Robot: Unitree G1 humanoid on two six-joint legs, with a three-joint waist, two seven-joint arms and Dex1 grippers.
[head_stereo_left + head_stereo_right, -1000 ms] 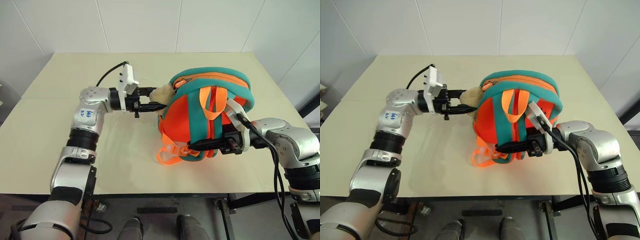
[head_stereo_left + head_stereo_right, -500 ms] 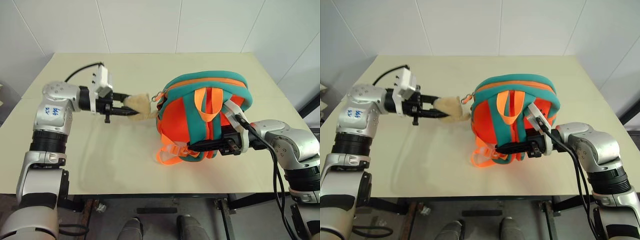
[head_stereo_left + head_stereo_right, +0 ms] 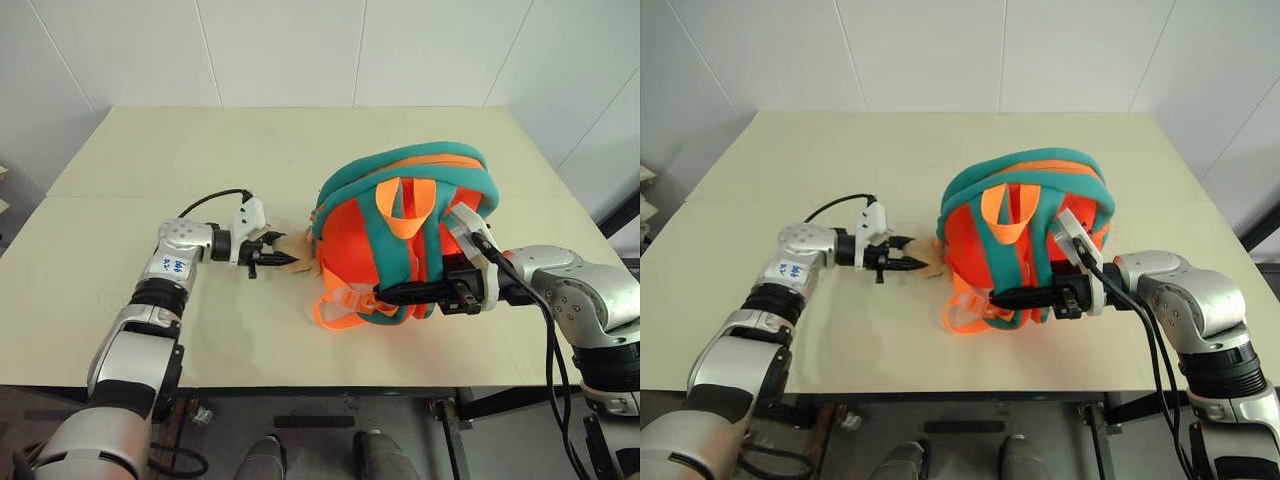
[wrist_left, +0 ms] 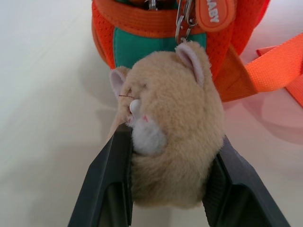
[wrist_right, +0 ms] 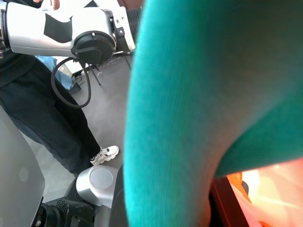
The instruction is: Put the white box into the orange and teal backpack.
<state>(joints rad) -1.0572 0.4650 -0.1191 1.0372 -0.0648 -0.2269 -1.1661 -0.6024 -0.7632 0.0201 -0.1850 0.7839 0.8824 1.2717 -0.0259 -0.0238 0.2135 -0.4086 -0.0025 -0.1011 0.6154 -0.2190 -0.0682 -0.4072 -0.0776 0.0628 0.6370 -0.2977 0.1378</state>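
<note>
**Right gripper on the backpack, plush toy pinched low on the desk**

My left gripper (image 3: pixel 272 259) is at about 9 o'clock of the orange and teal backpack (image 3: pixel 400 240), low over the desk (image 3: pixel 150 150), its two black fingers (image 4: pixel 106 189) pinching the beige plush toy (image 4: pixel 170 142) from both sides. The toy hangs by a metal clip (image 4: pixel 184 21) from the backpack's zipper end, touching the bag's side. My right gripper (image 3: pixel 400 296) comes in from 3 o'clock, pressed together on a teal strap (image 3: pixel 425 250) at the bag's near face; the right wrist view is mostly teal fabric up close. The backpack sits upright on the desk right of centre, straps facing me, orange webbing (image 3: pixel 340 305) trailing out at 7 o'clock. Can't see the white box. A person's dark trouser leg and white shoe (image 5: pixel 106 153) stand on the floor.
</note>
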